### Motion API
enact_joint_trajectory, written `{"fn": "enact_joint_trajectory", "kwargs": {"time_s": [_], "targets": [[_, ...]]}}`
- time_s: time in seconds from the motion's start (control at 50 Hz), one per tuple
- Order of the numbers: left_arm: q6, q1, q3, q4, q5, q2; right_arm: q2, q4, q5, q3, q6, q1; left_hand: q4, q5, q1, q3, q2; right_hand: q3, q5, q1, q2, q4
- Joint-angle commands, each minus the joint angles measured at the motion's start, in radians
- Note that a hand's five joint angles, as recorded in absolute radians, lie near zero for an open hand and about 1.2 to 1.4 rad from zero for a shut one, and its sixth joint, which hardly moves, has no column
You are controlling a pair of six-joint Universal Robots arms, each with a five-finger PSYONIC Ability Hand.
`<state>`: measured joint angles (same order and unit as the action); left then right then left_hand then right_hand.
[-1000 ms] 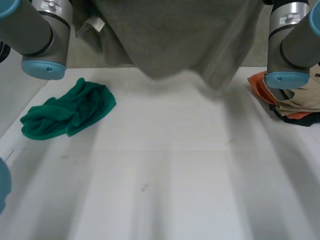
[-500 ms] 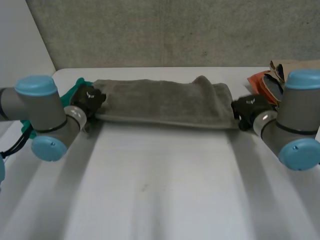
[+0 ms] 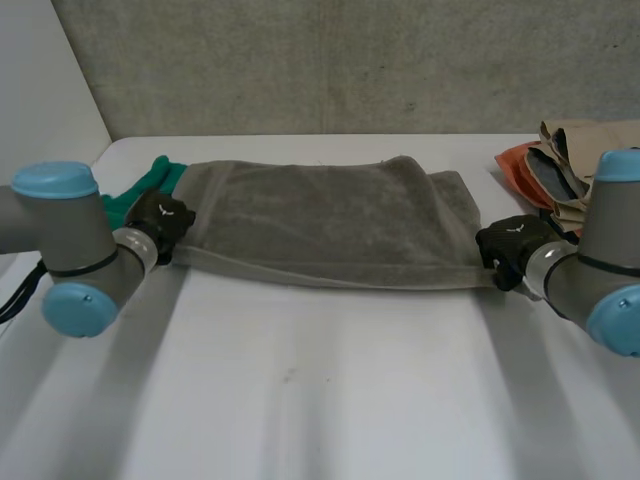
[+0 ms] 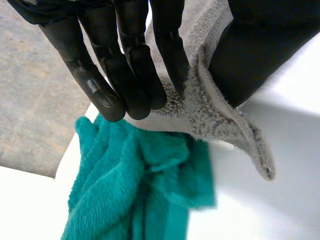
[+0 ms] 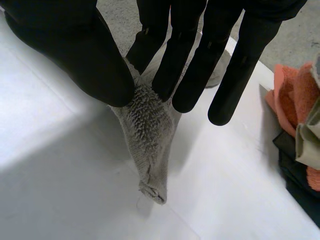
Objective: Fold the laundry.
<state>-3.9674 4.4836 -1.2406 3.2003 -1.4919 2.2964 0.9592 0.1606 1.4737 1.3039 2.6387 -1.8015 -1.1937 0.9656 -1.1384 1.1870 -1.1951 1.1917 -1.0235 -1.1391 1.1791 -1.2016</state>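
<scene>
— What's the grey towel [image 3: 330, 225] like?
— Terry cloth, matt, with rough loops and a stitched hem. Against it my left hand [image 4: 95, 80] and right hand [image 5: 75, 55] look like smooth black plastic with a faint sheen.
— And the green cloth [image 4: 135, 190]?
— Softer, a fluffy matt pile. The table [image 3: 320, 380] is smooth and white, slightly glossy. The wall [image 3: 350, 70] behind looks rough, matt, like grey concrete.

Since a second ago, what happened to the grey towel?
The grey towel was lowered from high up onto the table, then slid toward the robot, spreading wider. Left hand and right hand still pinch its corners. Green towel and clothes pile stayed.
</scene>
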Motion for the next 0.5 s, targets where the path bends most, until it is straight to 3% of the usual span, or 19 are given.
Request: {"fn": "enact_joint_trajectory", "kwargs": {"time_s": [0.02, 0.1, 0.18, 0.32, 0.5], "targets": [[-0.130, 0.017, -0.227, -0.193, -0.036, -0.216, 0.084, 0.241, -0.022, -0.003, -0.235, 0.036, -0.203, 0.256, -0.258, 0.209, -0.201, 0.205, -0.198, -0.257, 0.217, -0.195], [-0.254, 0.045, -0.400, -0.354, -0.041, -0.371, 0.124, 0.488, -0.016, 0.024, -0.507, 0.068, -0.203, 0.256, -0.258, 0.209, -0.201, 0.205, -0.198, -0.257, 0.217, -0.195], [-0.332, 0.068, -0.503, -0.439, -0.021, -0.429, 0.138, 0.618, 0.002, 0.041, -0.652, 0.091, -0.203, 0.256, -0.258, 0.209, -0.201, 0.205, -0.198, -0.257, 0.217, -0.195], [-0.363, 0.054, -0.438, -0.430, -0.004, -0.411, 0.102, 0.588, 0.020, 0.006, -0.620, 0.077, -0.203, 0.256, -0.258, 0.209, -0.201, 0.205, -0.198, -0.257, 0.217, -0.195], [-0.164, -0.015, -0.070, -0.292, -0.068, -0.229, -0.012, 0.392, 0.030, -0.168, -0.455, 0.024, -0.203, 0.256, -0.258, 0.209, -0.201, 0.205, -0.198, -0.257, 0.217, -0.195]]}}
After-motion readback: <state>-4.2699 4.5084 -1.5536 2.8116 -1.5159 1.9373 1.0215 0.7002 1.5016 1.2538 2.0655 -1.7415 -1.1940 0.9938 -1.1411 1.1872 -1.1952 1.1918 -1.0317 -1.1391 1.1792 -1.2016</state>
